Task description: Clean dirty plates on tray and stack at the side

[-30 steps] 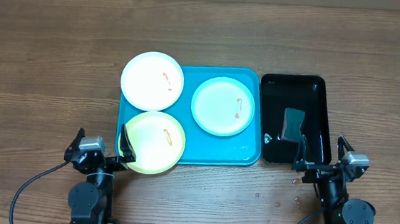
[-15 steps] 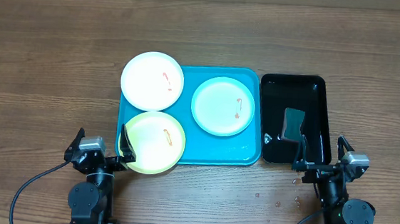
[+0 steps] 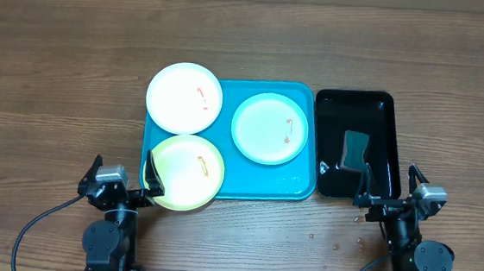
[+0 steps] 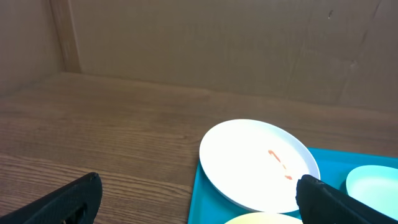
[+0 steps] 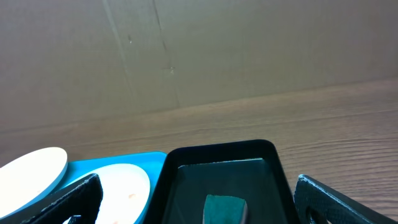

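The tray (image 3: 255, 183) lies in the middle of the table (image 3: 57, 69) and carries all three plates. The white plate (image 3: 184, 97) sits on its far left corner and sticks out over the rim on two sides. The yellow-green plate (image 3: 186, 172) is at the near left corner, and its near edge hangs over the rim toward the robot. The pale blue plate (image 3: 269, 129) lies fully inside, in the right half, apart from the other two. The white and yellow-green plates are touching or almost touching; from above I cannot tell which. Each plate has small orange-red smears (image 3: 288, 130).

Just beside the tray on the right stands a black tray (image 3: 339, 117). It holds one dark green sponge (image 3: 356, 150), lying flat in its near half.

The left gripper (image 3: 123, 176) is at the near edge of the table with fingers wide apart and nothing between them; one finger is over the yellow-green plate's edge. The right gripper (image 3: 388, 189) is also spread wide and empty, with one finger at the black tray's near rim.
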`<state>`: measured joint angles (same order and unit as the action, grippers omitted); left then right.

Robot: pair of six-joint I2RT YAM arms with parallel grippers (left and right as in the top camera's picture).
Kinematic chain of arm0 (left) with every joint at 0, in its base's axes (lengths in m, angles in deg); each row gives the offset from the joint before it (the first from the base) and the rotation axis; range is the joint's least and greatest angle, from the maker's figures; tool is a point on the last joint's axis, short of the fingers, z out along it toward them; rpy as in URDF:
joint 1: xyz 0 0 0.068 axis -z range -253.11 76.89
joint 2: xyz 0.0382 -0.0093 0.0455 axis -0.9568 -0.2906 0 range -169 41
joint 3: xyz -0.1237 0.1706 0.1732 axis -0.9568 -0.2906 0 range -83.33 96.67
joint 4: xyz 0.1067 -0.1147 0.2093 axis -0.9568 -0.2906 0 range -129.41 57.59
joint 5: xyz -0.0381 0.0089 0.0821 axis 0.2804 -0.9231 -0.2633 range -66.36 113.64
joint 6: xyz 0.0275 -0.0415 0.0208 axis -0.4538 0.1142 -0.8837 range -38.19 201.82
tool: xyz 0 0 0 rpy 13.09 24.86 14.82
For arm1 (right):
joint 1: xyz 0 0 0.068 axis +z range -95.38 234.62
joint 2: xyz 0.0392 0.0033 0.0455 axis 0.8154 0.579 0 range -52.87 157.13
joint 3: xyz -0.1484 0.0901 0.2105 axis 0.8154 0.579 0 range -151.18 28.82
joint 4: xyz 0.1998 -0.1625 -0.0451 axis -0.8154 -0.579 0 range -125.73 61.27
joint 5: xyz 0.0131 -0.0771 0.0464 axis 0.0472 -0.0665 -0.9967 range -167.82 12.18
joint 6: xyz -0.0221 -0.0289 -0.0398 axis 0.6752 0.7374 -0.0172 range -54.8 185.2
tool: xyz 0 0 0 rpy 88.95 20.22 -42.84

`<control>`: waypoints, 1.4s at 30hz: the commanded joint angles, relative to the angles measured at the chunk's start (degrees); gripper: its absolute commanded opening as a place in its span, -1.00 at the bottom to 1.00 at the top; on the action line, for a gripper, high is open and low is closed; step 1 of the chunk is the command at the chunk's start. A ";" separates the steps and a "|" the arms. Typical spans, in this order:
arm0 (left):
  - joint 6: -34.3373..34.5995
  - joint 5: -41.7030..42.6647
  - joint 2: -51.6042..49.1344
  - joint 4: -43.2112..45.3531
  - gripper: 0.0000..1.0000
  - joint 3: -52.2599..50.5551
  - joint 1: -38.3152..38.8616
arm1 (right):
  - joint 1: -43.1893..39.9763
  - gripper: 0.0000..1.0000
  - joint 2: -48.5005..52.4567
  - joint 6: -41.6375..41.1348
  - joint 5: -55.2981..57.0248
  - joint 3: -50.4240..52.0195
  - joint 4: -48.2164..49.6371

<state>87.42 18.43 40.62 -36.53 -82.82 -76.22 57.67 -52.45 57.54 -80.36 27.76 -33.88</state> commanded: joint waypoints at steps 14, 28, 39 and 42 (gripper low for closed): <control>0.37 -0.90 0.09 0.24 0.99 -0.22 -0.28 | -0.13 1.00 -0.24 0.20 0.52 0.59 0.37; 1.90 0.94 0.09 3.37 1.00 -0.22 -0.24 | -0.13 1.00 -0.24 0.17 -0.11 0.59 0.46; 5.25 15.65 0.09 7.15 1.00 1.18 -0.24 | -0.13 1.00 -0.24 -4.85 -5.90 0.52 1.73; 6.84 15.06 -0.02 2.19 1.00 6.67 -0.26 | -0.13 1.00 -0.24 -4.90 -10.29 -1.86 0.63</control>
<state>91.84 29.31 40.60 -32.11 -81.68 -76.22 57.65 -52.45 53.65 -85.87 27.74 -32.92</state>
